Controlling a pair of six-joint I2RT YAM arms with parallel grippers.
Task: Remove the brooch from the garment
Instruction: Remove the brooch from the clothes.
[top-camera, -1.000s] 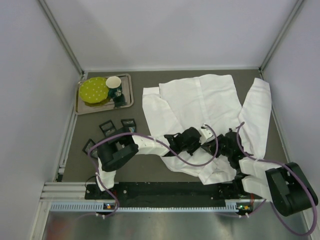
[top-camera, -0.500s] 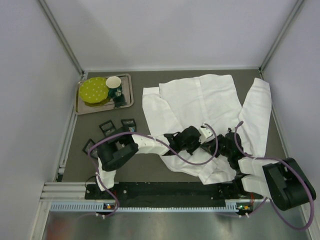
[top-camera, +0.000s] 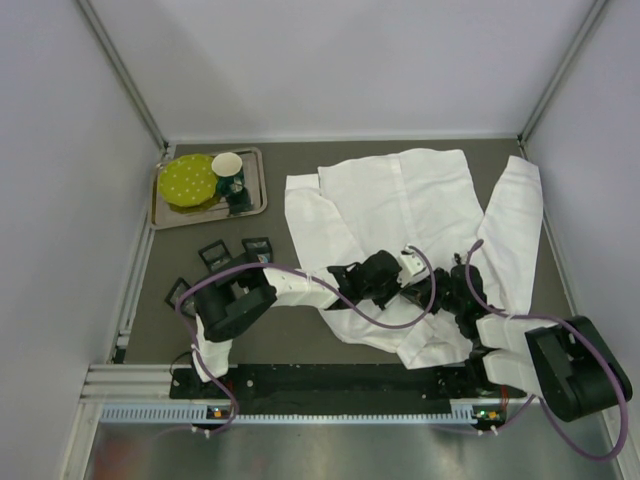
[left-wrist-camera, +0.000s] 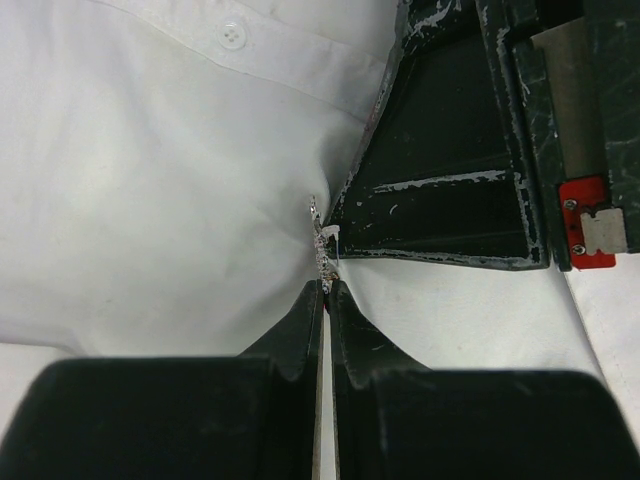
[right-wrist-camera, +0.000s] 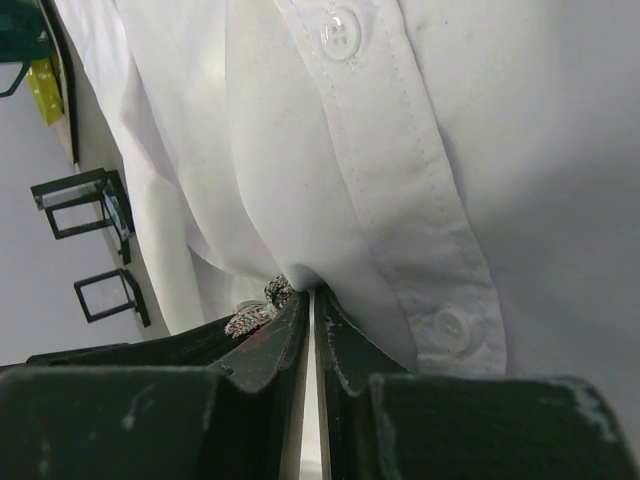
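While the white shirt (top-camera: 410, 195) lies spread and creased over the table (top-camera: 170, 250) from the centre out toward 1 and 4 o'clock in the overhead view, both arms reach in over its near edge at about 5 o'clock, their heads close together. From the left wrist, the brooch (left-wrist-camera: 323, 245), a small silvery, sparkling piece, stands on edge against the cloth just at 12 o'clock of the left claw (left-wrist-camera: 326, 288). That claw has its fingers pressed together, with the tips touching the lower end of the brooch; whether the pin itself sits between them cannot be told. The black finger of the other arm fills the 1 to 3 o'clock side of that view, its tip just beside the brooch. From the right wrist, the right claw (right-wrist-camera: 312, 297) is closed on a fold of the shirt, which rises from the tips beside the button strip, and the brooch shows at 9 o'clock of those tips, against the outer face of one finger. One button (right-wrist-camera: 340, 30) sits near the top of that strip. At 10 o'clock on the table a metal tray (top-camera: 256, 205) carries a green plate (top-camera: 188, 180) and a cup (top-camera: 227, 163), and small black frames (top-camera: 213, 255) lie at about 8 to 9 o'clock, well apart from the shirt.
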